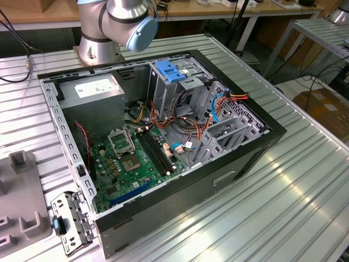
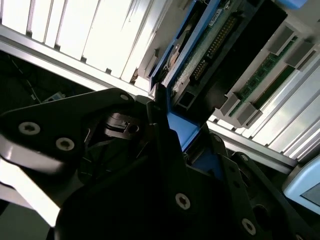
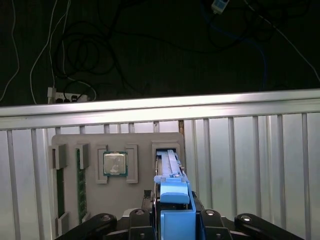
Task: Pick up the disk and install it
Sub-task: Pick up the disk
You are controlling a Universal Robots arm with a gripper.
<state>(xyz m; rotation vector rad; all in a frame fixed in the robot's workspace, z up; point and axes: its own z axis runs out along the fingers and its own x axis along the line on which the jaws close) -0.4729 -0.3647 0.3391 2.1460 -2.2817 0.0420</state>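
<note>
arm [image 1: 117, 16]: base mounted upright at the far side of the exterior view, with the grey shoulder joint and its blue cap above it (cut off by the top edge). gripper [image 3: 174, 220]: black body with bolted plates in both wrist views, jaws closed on the blue-railed disk [image 3: 172, 192]. one dark finger [image 2: 158, 117] lies flat against the disk's edge.

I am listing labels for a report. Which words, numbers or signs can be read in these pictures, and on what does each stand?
No text can be read.
White sticker on the grey power-supply box: dark print, too small.
Green motherboard: markings too small.
Disk, second wrist view: no legible print on the side shown.
Processor chip, first wrist view: no legible marking.
</note>
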